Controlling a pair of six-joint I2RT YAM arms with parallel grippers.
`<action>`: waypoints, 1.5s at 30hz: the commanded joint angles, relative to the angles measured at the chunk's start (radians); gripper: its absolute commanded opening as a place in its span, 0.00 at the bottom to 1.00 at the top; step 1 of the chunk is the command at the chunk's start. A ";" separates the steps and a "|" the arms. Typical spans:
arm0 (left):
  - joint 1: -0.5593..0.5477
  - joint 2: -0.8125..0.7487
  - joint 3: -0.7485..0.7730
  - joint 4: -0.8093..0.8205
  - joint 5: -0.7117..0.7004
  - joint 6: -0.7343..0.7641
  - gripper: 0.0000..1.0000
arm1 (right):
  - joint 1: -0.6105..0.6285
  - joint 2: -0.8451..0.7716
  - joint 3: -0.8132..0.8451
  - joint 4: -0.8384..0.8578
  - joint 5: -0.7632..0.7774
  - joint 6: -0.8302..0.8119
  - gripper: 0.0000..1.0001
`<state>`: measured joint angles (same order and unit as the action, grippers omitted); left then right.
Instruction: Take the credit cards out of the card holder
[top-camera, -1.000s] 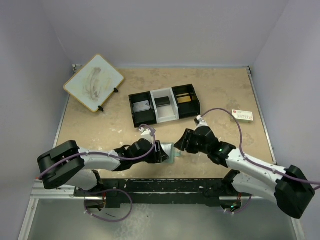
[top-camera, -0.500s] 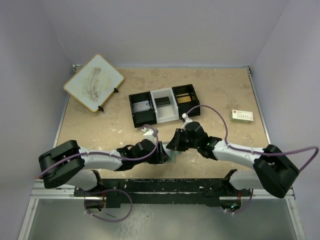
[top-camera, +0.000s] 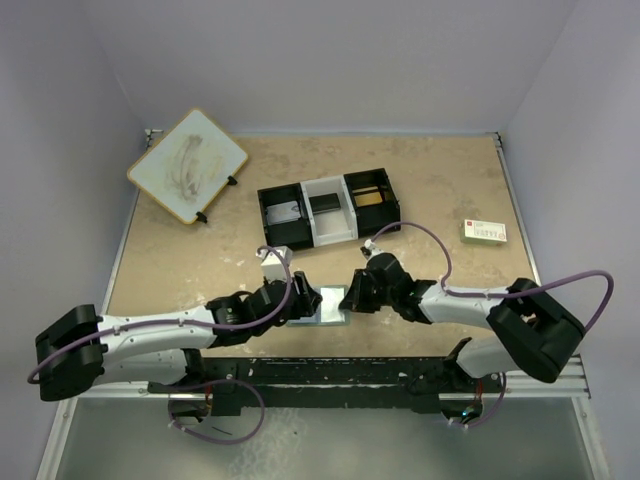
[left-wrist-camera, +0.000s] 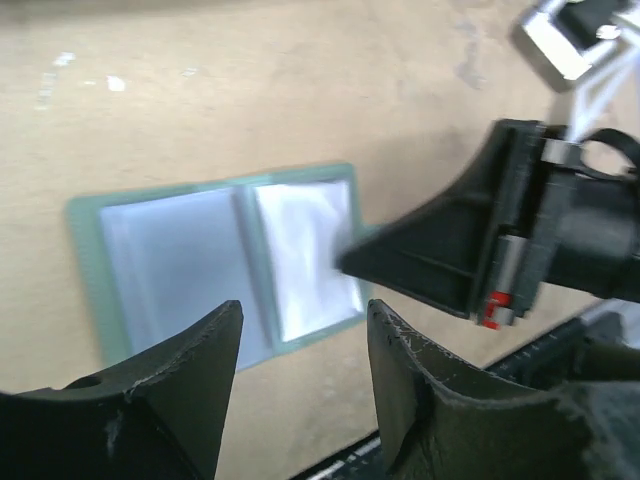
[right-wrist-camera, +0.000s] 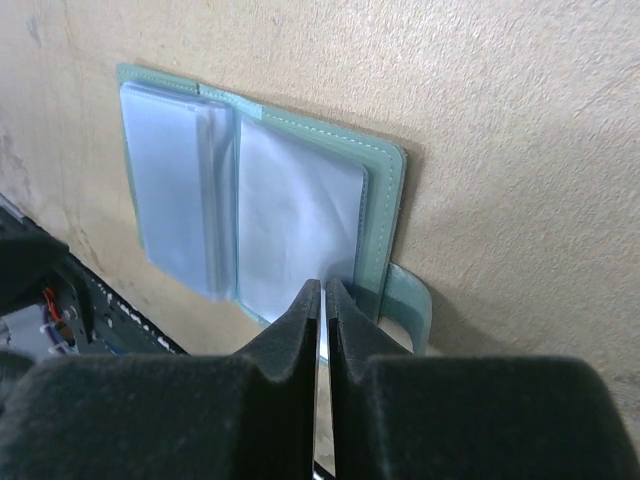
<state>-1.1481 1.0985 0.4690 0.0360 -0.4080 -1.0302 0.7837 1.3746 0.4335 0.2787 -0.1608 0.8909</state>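
Note:
The card holder (top-camera: 325, 303) lies open and flat near the table's front edge, grey-green with two pale-blue pocket panels (right-wrist-camera: 290, 215) and a clasp tab (right-wrist-camera: 410, 305). My right gripper (right-wrist-camera: 322, 285) is shut, its tips down at the near edge of the right-hand panel. Only a thin pale slit shows between the pads, and I cannot tell whether a card is in it. My left gripper (left-wrist-camera: 305, 315) stands open just short of the holder (left-wrist-camera: 200, 260), holding nothing. An orange-gold credit card (top-camera: 370, 197) lies in the tray's right compartment, and a greyish one (top-camera: 285, 211) in the left.
The black-and-white three-compartment tray (top-camera: 330, 185) stands mid-table behind the holder. A white box with red print (top-camera: 485, 232) lies at the right. A framed pale board (top-camera: 187, 165) leans at the back left. A black rail runs along the front edge.
My right gripper has swung left onto the holder's right side and closed. The left arm has drawn back and risen, and the holder now lies open flat.

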 joint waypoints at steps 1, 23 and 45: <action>-0.002 0.009 0.035 -0.187 -0.175 -0.029 0.51 | 0.002 0.010 -0.008 0.007 0.057 -0.002 0.08; -0.002 0.122 0.031 -0.038 -0.070 -0.038 0.48 | 0.002 0.027 -0.003 0.013 0.066 -0.001 0.08; -0.002 0.164 0.071 0.119 0.078 0.033 0.41 | 0.002 -0.008 -0.002 0.009 0.077 -0.006 0.09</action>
<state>-1.1477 1.2449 0.4950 0.0559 -0.3717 -1.0252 0.7849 1.3926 0.4335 0.3199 -0.1455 0.8913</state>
